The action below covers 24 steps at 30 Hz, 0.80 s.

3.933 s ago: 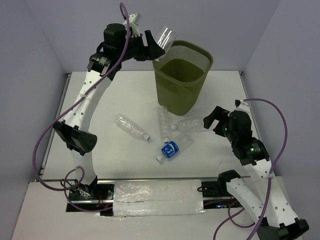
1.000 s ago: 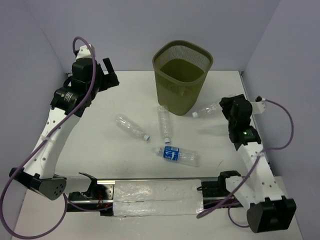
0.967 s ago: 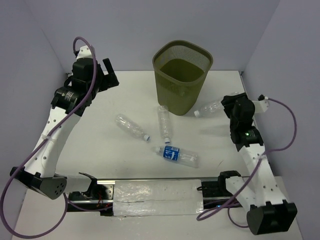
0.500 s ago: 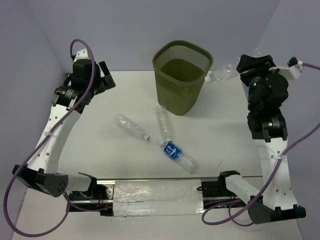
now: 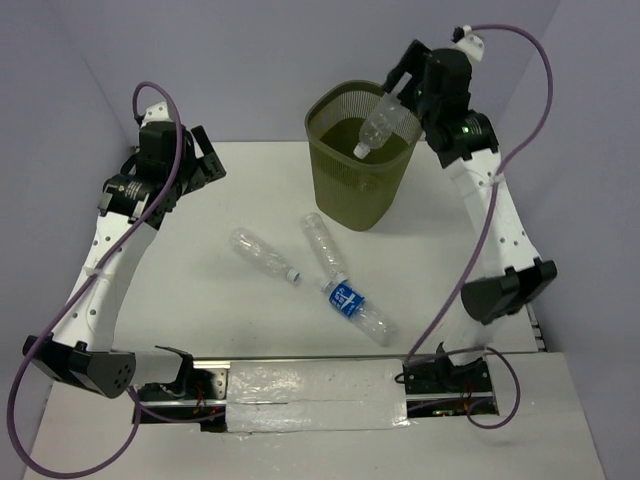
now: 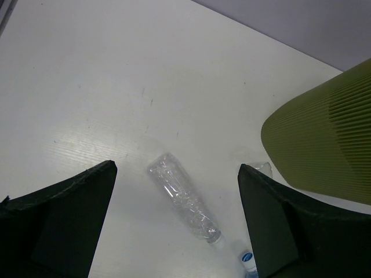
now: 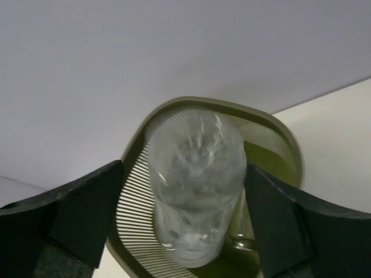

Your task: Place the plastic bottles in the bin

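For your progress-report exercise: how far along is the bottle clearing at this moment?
Done: nothing confirmable; what's inside the bin is unclear. In hand: one bottle, cap down over the bin, at the wide-open right pincer. Left: three bottles on the table, one blue-labelled; left pincer open, empty.

The bin (image 5: 360, 195) stands open-topped, one bottle (image 5: 378, 122) tilted just above its mouth.

We look across a bare white table (image 5: 250, 190) closed in by plain pale lavender walls (image 5: 250, 60) behind and on both sides, evenly lit.
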### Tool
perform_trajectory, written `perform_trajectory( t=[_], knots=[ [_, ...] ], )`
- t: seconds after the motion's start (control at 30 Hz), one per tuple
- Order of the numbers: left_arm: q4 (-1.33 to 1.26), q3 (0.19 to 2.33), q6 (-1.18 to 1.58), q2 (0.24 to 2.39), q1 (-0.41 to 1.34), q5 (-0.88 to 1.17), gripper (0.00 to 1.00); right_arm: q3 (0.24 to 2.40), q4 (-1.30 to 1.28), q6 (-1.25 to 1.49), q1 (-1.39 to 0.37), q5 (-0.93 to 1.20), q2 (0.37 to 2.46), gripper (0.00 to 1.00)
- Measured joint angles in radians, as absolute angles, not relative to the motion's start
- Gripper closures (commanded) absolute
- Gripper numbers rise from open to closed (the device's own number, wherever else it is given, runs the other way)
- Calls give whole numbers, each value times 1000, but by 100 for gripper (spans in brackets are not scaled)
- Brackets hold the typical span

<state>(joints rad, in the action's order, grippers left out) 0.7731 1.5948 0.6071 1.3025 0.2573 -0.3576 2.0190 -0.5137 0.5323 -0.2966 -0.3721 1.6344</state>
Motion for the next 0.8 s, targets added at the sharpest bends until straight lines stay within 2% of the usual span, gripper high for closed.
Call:
perform_trajectory(
  t=[0.07,0.2,0.3,0.43,0.6,0.8],
  knots=[
    [776,1592,608,1297,257,-354,1,2131,-582,518,-305,-353,1713,0],
    [778,1575,608,1285,255,-348,1,2307,-678,474,-317,-327,1803,0],
    [778,1563,608,1285,255,-339,1,2299,-707,430,-329,-315,1762,0],
    [780,1561,610,1287,254,-338,0,2032,-691,375,-343,-286,1534,0],
    [772,1559,611,1287,250,-339,1,1617,-695,334,-389,-237,1145,0],
    [767,1556,612,1301,244,-338,0,1337,-797,319,-460,-197,926,0]
  ],
)
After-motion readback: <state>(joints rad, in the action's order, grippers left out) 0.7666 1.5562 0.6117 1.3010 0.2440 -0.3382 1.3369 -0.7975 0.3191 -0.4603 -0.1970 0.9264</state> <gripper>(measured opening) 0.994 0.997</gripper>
